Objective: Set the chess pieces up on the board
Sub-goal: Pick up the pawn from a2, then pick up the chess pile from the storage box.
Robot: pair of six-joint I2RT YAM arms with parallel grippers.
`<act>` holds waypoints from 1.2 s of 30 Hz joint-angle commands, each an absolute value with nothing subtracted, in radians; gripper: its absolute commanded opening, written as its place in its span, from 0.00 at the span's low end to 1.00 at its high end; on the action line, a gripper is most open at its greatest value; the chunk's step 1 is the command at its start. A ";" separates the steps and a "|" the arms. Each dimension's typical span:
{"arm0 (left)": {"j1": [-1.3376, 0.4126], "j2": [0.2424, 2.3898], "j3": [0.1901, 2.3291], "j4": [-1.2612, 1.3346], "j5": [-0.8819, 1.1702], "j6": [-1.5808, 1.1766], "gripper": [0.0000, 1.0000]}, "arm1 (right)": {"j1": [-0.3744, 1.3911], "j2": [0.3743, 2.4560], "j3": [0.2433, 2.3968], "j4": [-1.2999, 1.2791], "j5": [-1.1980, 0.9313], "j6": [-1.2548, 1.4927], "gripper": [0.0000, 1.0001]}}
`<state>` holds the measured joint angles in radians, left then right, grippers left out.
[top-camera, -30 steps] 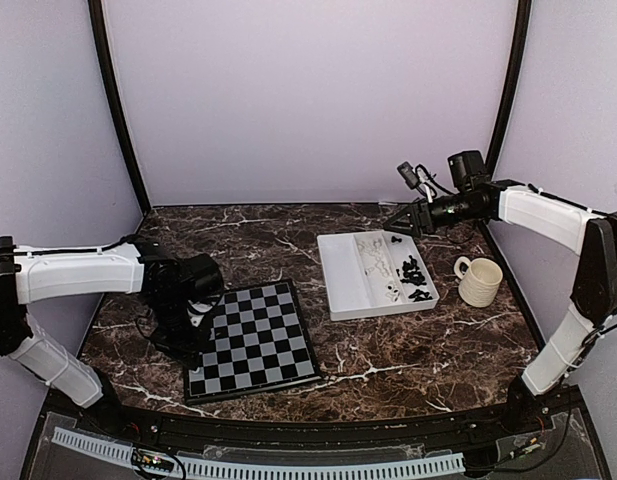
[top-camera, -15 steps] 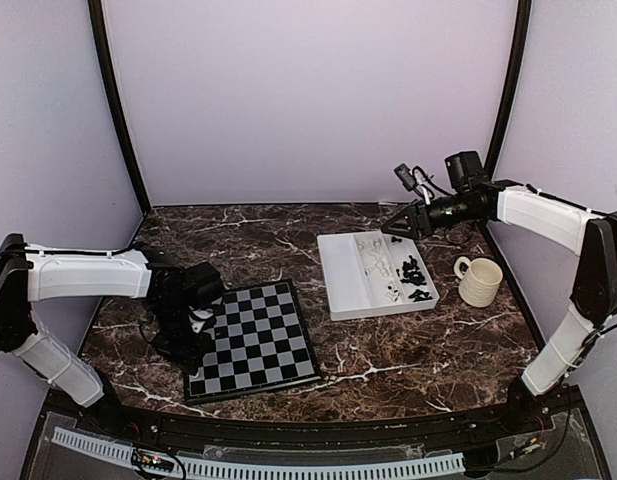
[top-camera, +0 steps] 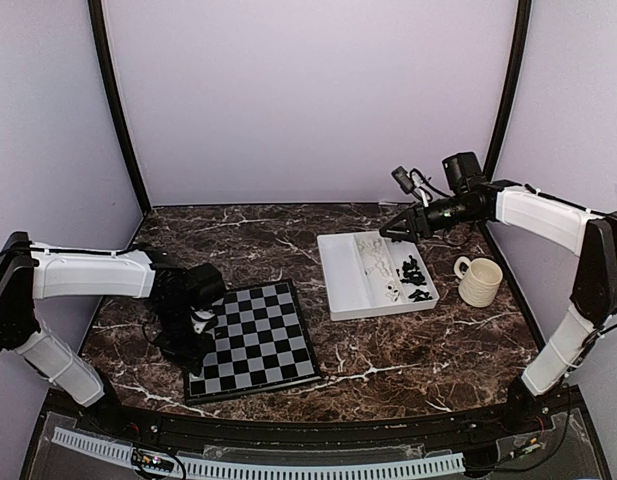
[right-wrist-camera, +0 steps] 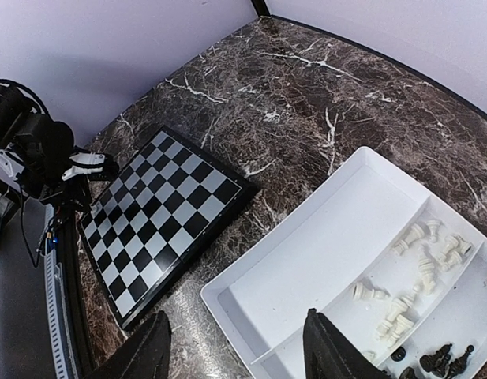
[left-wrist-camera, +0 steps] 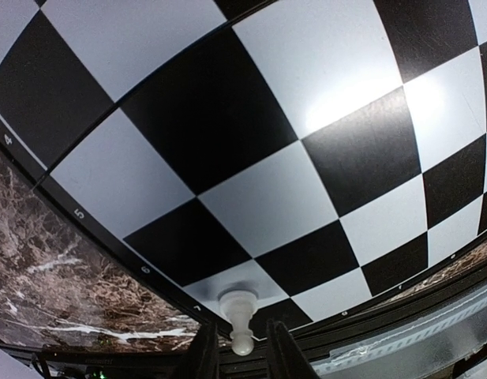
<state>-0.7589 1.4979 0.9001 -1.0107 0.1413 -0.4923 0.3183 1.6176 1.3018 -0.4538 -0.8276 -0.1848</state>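
Note:
The board (top-camera: 253, 340) lies at the front left, and fills the left wrist view (left-wrist-camera: 306, 103). A white pawn (left-wrist-camera: 240, 312) stands upright on a light square at the board's edge. My left gripper (left-wrist-camera: 241, 351) straddles the pawn's head with a thin gap on each side, so it is narrowly open; from above it (top-camera: 200, 325) hangs over the board's left edge. The other chess pieces lie in the tray, white ones (right-wrist-camera: 421, 264) in the middle compartment and black ones (right-wrist-camera: 440, 359) in the right one. My right gripper (top-camera: 388, 230) is partly open and empty, high over the tray's far end (right-wrist-camera: 237, 316).
The white three-compartment tray (top-camera: 350, 280) sits right of the board; its left compartment (right-wrist-camera: 322, 260) holds nothing. A cream ribbed mug (top-camera: 480, 280) stands right of the tray. Dark marble table all round. The board also shows in the right wrist view (right-wrist-camera: 160, 213).
My left gripper has come down a little at the board's left edge. My right gripper has drifted slightly left. The tray and mug have not moved.

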 commanded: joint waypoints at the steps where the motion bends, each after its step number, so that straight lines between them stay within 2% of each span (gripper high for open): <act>1: -0.752 1.487 0.904 -1.025 0.136 -0.478 0.27 | 0.327 1.605 1.299 -0.455 -0.818 -0.202 0.59; 6: -0.752 1.470 0.966 -1.085 0.095 -0.470 0.35 | 0.330 1.606 1.317 -0.482 -0.828 -0.219 0.59; 11: -0.752 1.426 1.218 -1.147 -0.015 -0.431 0.43 | 0.324 1.628 1.407 -0.610 -0.720 -0.368 0.59; 15: -0.752 1.434 1.362 -1.003 -0.058 -0.335 0.46 | 0.324 1.701 1.511 -0.750 -0.545 -0.509 0.54; 19: -0.753 1.496 1.450 -0.806 -0.063 -0.268 0.46 | 0.335 1.755 1.527 -0.778 -0.388 -0.570 0.48; 26: -0.753 1.610 1.475 -0.429 0.125 -0.241 0.46 | 0.380 1.870 1.515 -0.827 -0.251 -0.752 0.39; 36: -0.752 1.705 1.481 -0.327 0.211 -0.256 0.46 | 0.407 2.062 1.679 -0.850 -0.212 -0.762 0.35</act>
<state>-0.7563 1.7191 1.4582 -0.4034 0.1658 -0.2638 0.3916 2.0075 1.5856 -0.8318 -0.2337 -0.7490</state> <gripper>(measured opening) 0.456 0.360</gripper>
